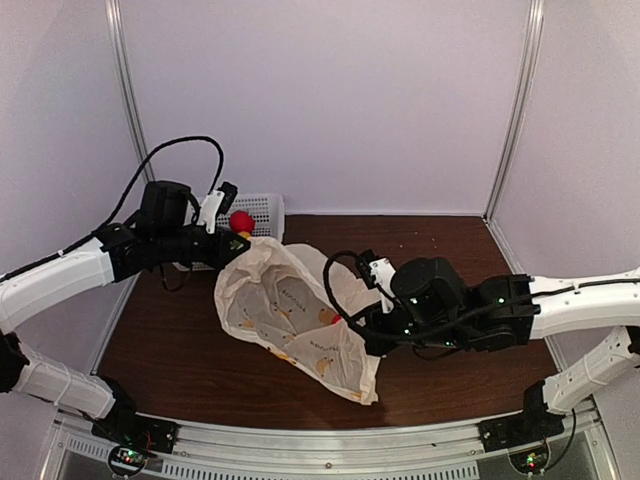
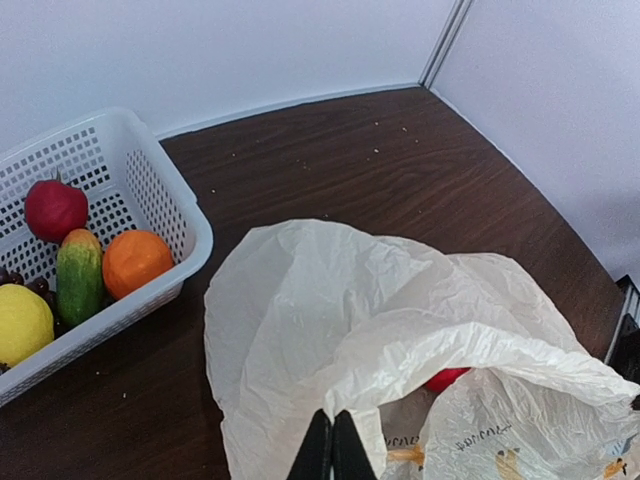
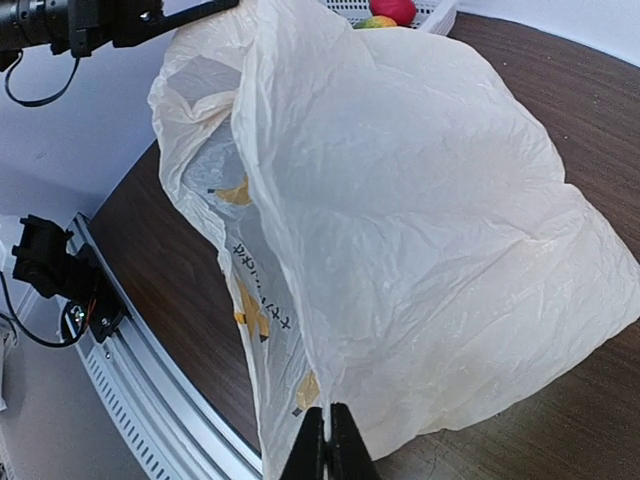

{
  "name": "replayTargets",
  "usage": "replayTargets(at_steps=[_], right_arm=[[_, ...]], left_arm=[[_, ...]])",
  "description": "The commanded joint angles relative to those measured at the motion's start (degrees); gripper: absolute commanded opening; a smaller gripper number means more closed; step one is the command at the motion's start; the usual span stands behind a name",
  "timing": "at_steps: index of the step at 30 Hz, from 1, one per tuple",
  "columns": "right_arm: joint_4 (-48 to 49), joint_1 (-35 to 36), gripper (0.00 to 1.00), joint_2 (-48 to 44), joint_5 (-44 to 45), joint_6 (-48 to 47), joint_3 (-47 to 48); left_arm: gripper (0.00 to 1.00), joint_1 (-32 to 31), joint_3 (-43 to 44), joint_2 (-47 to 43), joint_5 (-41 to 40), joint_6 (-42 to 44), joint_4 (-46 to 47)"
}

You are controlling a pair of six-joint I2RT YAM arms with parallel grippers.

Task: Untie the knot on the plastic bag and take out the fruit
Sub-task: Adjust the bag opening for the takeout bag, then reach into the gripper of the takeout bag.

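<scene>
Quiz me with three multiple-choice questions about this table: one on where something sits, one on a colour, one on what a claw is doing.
1. Where is the white basket? A. the table's far left B. its near right C. inside the bag
2. What colour is the fruit showing inside the plastic bag? A. blue B. red C. white
3. What is the left gripper doing? A. gaping open B. holding an orange C. pinched shut on the bag's film
Answers: 1 A, it stands by the back wall, left; 2 B, a red curve peeks through the open mouth; 3 C, it is closed on the film's edge.
</scene>
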Motion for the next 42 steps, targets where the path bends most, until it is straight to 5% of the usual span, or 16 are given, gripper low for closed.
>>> replayTargets(at_steps=[1,9,15,24,30,31,35,38,42], right_arm=[[-3.07,-2.80,0.00,2.00,5.51,-4.01,5.44],[-2.96,-17.04,0.00,9.31,3.13,-17.23,20.19],[-2.80,-18.36,0.00,12.09,0.32,-24.77,31.72],[4.65,-16.80,0.00,3.82,-11.22,-18.87,9.29],[4.89,-12.33,0.00,0.93,-19.57,-14.88,0.62],[4.56,-11.59,0.00,1.09,-20.32,-14.84,0.72],[5.00,-9.67,0.00,2.18,-19.79,-14.14,1.90],[7.61,-9.52,0.00,3.07,-17.76,-11.95,2.88],[10.11,-9.53,0.00,4.48,-13.76,-8.60,4.32]], left_arm=[[0.00,2.52,2.36,1.58,-1.67,-2.30,2.74],[0.00,6.61,6.67,2.58,-1.72,-4.72,5.35],[0.00,6.86,5.79,-3.57,-4.42,-4.55,7.50],[0.00,6.86,-16.52,-21.73,-2.76,-7.35,6.86],[0.00,6.77,-21.52,-26.35,3.27,-9.47,-0.02],[0.06,6.77,-20.97,-26.77,3.72,-9.18,-0.84],[0.57,6.69,-16.47,-28.19,4.18,-7.51,-4.49],[0.68,6.28,-12.65,-29.01,6.34,-6.93,-5.50],[0.70,2.84,-10.42,-30.48,8.60,-6.85,-5.88]])
